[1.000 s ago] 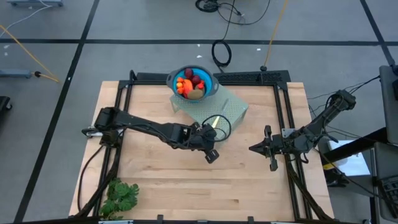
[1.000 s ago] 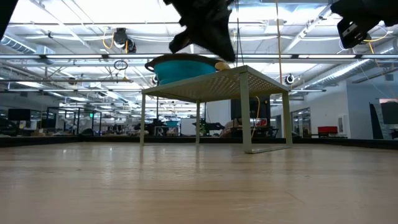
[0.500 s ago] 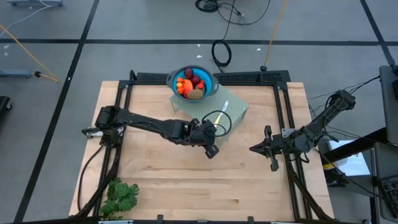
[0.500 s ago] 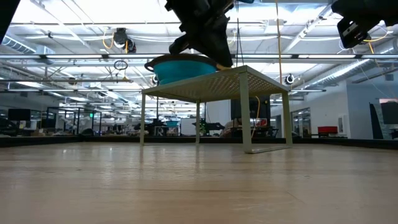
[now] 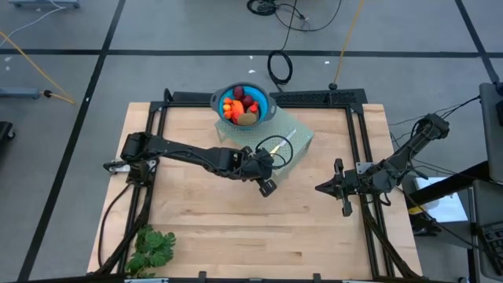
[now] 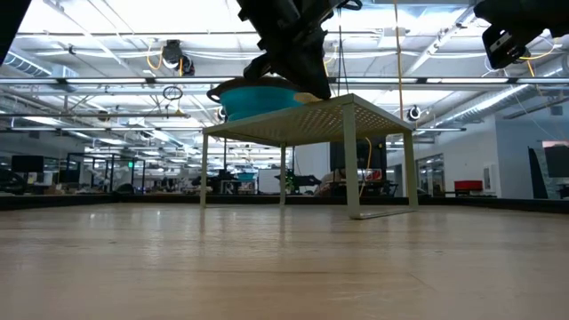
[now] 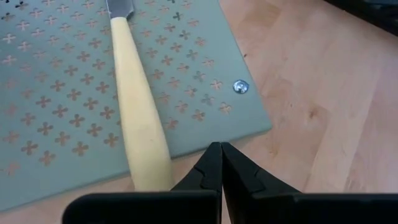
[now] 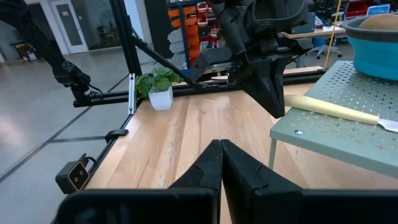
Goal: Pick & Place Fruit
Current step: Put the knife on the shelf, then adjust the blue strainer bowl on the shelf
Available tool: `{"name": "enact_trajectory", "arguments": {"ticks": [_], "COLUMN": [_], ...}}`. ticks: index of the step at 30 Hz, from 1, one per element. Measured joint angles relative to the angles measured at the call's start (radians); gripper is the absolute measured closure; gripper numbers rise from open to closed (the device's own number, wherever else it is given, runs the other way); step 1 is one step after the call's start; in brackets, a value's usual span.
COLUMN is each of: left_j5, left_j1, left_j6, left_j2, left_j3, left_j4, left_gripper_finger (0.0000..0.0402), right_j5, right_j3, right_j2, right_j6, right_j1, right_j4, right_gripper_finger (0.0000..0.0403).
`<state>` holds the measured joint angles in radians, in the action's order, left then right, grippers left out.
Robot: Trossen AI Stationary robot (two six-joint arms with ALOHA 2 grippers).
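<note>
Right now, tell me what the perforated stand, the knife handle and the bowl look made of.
Perforated stand: probably painted sheet metal, matte grey-green, with punched cross-shaped holes and a screw.
Knife handle: smooth pale yellow, likely plastic, possibly painted wood.
Bowl: teal, soft sheen, looks like plastic or silicone.

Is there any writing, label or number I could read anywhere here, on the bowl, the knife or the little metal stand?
None can be read.
The blue bowl, the knife's yellow handle and the perforated stand carry no writing; the stand shows only a cross-shaped hole pattern.
The orange and red bins in the room behind may carry labels, but they are too small to read.
</note>
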<state>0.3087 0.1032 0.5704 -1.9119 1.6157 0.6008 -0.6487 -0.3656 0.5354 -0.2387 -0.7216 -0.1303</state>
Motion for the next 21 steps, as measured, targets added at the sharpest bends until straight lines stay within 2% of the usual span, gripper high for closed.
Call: {"name": "enact_trajectory", "arguments": {"ticks": [14,21], "left_j5": [-0.034,-0.044], "left_j1": [-0.004,0.030], "left_j6": [-0.009,0.049], "left_j2": [0.005,0.106], "left_j3": [0.000,0.000], "left_j4": [-0.011,0.050], "left_gripper_finger": [0.0402,0.0402], "right_j5": [-0.002,-0.002], "right_j3": [0.000,0.000], "right_j2": [0.000,0.000], "right_j6": [0.000,0.000], "right_j1": [0.000,0.000], "right_j4": [0.000,-0.001], "right_gripper_finger": [0.0403,0.0403]}}
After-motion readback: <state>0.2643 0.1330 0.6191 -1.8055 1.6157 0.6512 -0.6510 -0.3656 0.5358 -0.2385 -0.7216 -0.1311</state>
